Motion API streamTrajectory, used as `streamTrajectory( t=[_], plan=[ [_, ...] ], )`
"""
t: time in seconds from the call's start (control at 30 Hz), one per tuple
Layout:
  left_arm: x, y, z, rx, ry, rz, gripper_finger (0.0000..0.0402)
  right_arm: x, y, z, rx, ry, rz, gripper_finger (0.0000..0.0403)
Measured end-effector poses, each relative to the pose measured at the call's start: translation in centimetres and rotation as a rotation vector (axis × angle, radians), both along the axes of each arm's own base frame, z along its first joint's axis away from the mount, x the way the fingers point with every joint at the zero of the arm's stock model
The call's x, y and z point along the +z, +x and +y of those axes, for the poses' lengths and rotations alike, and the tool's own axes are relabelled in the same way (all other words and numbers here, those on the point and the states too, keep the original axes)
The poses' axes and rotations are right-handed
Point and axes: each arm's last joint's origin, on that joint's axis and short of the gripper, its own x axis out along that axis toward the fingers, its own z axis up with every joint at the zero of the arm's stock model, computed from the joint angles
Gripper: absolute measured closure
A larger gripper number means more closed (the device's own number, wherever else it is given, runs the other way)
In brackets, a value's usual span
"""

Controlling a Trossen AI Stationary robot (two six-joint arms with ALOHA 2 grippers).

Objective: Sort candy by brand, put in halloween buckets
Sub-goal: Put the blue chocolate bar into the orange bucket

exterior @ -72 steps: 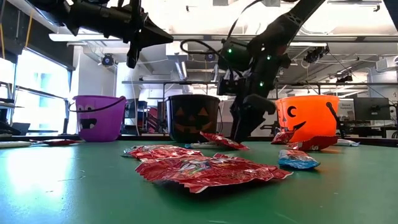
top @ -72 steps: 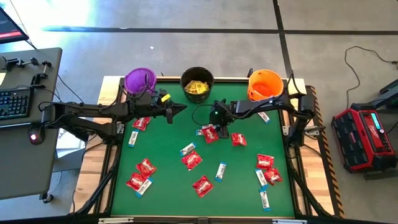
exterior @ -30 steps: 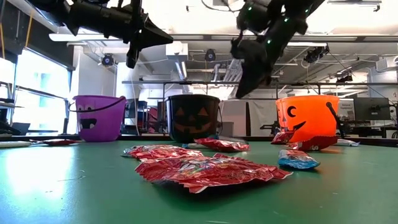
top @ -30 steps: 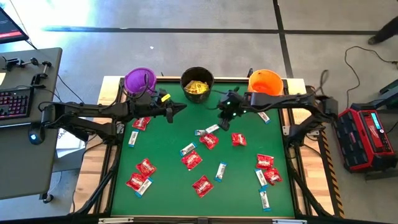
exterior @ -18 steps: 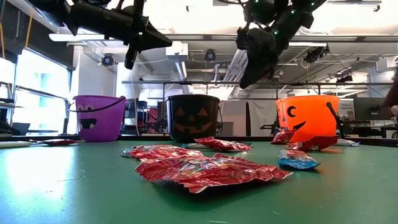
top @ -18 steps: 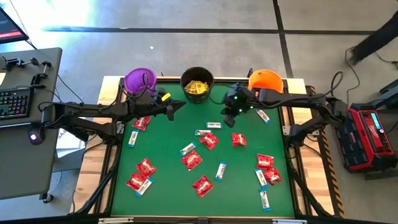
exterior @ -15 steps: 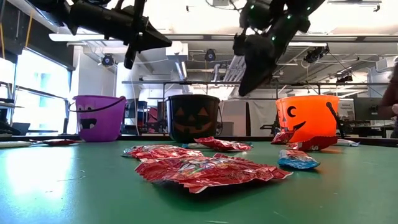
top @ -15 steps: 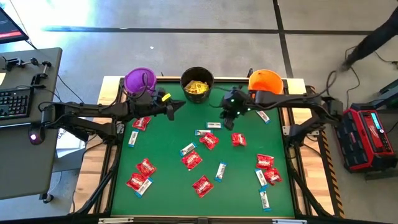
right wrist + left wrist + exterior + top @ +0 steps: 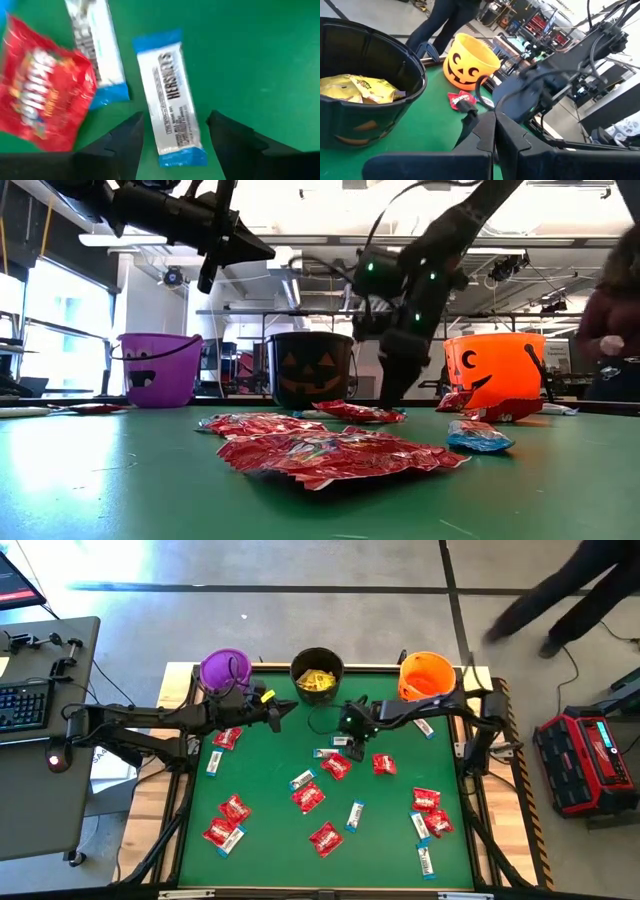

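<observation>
Down from beside the orange bucket (image 9: 427,674) a second ago, the right gripper (image 9: 353,745) now hangs low over the green table (image 9: 270,840) with its fingers (image 9: 125,142) spread, gripping nothing. Only its wrist view shows them straddling a white-and-blue bar (image 9: 171,111), a second bar (image 9: 97,47) and a red packet (image 9: 42,97) just beside it. From above the arm hides only an end of that bar. Shut and empty, the left gripper (image 9: 290,712) hovers near the black bucket (image 9: 317,670) of yellow packets (image 9: 357,89); the purple bucket (image 9: 225,668) stands apart
</observation>
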Motion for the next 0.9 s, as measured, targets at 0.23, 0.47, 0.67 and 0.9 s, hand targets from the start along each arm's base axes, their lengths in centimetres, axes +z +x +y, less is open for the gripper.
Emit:
streamTrajectory(
  t=[0.23,0.47,0.67,0.9],
  plan=[
    [-0.1,0.0,0.0,-0.001,-0.003,0.012,0.0401,-1.2,0.3,0.0,0.032,-0.013,0.031,0.0220],
    [-0.3,-0.1,0.0,-0.001,-0.008,0.032,0.0401,-1.3,0.3,-0.1,0.040,-0.007,0.033,0.0335],
    [-0.4,-0.1,0.0,-0.001,-0.010,0.044,0.0401,-0.6,0.2,-0.1,0.002,0.003,0.014,0.0348],
    [-0.5,-0.1,0.0,-0.001,-0.011,0.047,0.0401,1.6,0.5,-0.4,-0.015,-0.004,0.001,0.0374]
  ],
)
